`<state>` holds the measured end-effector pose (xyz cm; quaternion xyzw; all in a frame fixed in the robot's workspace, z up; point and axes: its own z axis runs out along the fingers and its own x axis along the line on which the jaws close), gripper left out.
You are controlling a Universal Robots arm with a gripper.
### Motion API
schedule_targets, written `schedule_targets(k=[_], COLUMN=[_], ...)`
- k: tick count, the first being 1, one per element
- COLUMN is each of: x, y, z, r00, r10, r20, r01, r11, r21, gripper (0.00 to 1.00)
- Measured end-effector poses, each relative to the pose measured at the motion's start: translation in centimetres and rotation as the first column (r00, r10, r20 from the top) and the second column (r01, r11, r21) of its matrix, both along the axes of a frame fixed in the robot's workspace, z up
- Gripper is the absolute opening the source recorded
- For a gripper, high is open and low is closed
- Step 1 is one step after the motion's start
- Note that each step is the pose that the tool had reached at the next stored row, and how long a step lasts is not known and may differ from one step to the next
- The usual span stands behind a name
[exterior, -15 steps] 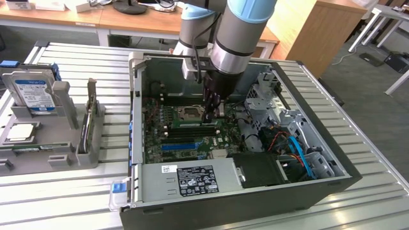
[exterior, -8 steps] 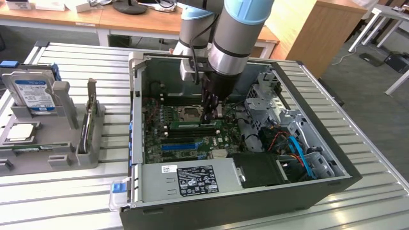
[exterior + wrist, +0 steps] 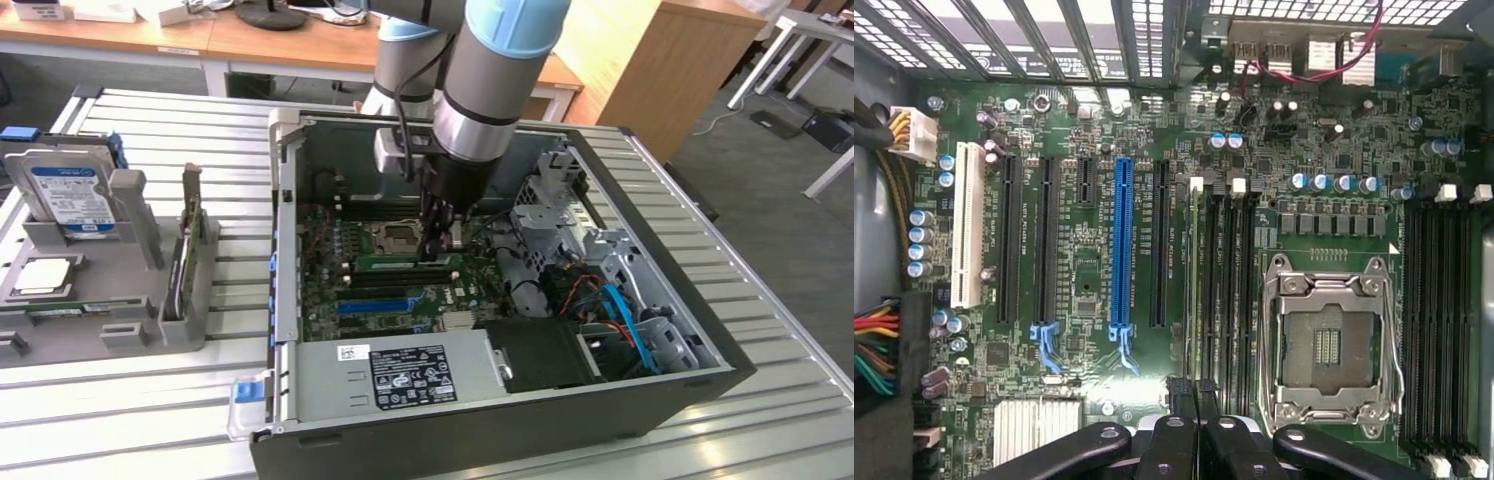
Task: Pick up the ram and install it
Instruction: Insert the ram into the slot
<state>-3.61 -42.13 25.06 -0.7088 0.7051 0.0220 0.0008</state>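
The exterior view looks obliquely down at the motherboard (image 3: 324,288) from well back; the wrist view faces the same board squarely (from close above).

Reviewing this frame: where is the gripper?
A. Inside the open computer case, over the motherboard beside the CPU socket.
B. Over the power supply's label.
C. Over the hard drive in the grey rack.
A: the gripper hangs shut inside the computer case, just above the motherboard and next to the CPU socket.
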Motion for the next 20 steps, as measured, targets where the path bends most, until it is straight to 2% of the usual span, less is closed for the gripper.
schedule_targets(k=[20], x=[-0.04], y=[0.09], z=[-0.50], r00=[1.0000], r10=[-0.006], r20=[0.0001], r01=[0.006], r11=[1.0000], r21=[0.0002], gripper=[0.12])
